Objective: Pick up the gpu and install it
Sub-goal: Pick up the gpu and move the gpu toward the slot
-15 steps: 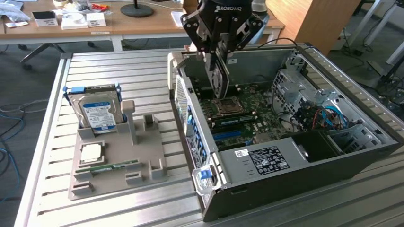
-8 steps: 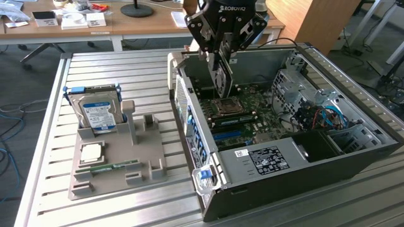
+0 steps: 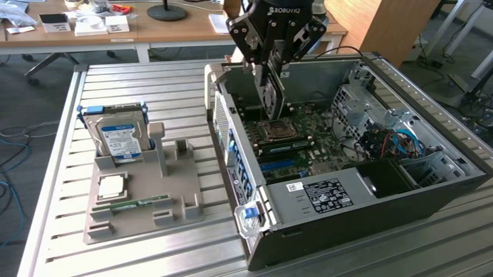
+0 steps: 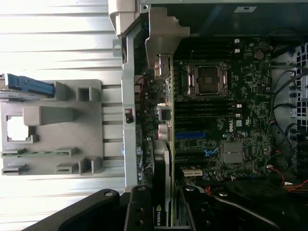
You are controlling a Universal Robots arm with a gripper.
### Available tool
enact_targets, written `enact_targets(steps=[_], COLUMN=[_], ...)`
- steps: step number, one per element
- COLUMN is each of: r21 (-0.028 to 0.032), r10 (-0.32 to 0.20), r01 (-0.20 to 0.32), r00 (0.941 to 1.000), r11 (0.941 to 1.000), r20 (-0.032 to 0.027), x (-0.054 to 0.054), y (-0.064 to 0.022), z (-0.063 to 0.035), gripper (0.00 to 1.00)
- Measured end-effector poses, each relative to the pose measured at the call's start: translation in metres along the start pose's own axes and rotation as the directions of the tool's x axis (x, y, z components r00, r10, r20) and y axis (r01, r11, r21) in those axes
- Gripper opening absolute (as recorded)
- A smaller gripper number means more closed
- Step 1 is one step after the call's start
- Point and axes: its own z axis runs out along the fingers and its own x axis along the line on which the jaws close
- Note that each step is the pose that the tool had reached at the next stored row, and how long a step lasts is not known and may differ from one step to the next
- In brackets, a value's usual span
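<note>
— Wrist view gives you the gpu (image 4: 163, 163) edge-on, clamped in the gripper (image 4: 164, 211), with its silver bracket (image 4: 166, 33) just beside the case wall (image 4: 129, 120).

— And the exterior view?

— You get it upright over the motherboard (image 3: 316, 133), near the CPU socket (image 3: 277, 130). You can't tell whether it touches. Open space lies above the board, toward the exterior view's right.

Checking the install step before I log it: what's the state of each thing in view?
tool: shut on the gpu
gpu: held on edge over the motherboard, seating unclear
computer case: on its side, open
hard drive: upright in the gray holder
memory stick: on its long edge in the holder
processor chip: flat in the holder
</note>
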Motion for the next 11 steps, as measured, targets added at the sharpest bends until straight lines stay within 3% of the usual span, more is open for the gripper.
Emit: enact_targets(steps=[11], r21=[0.0001], r10=[0.000], r01=[0.000], r00=[1.0000], r11=[1.0000], r20=[-0.0001], x=[-0.014], y=[0.0007], z=[0.0003], gripper=[0.27])
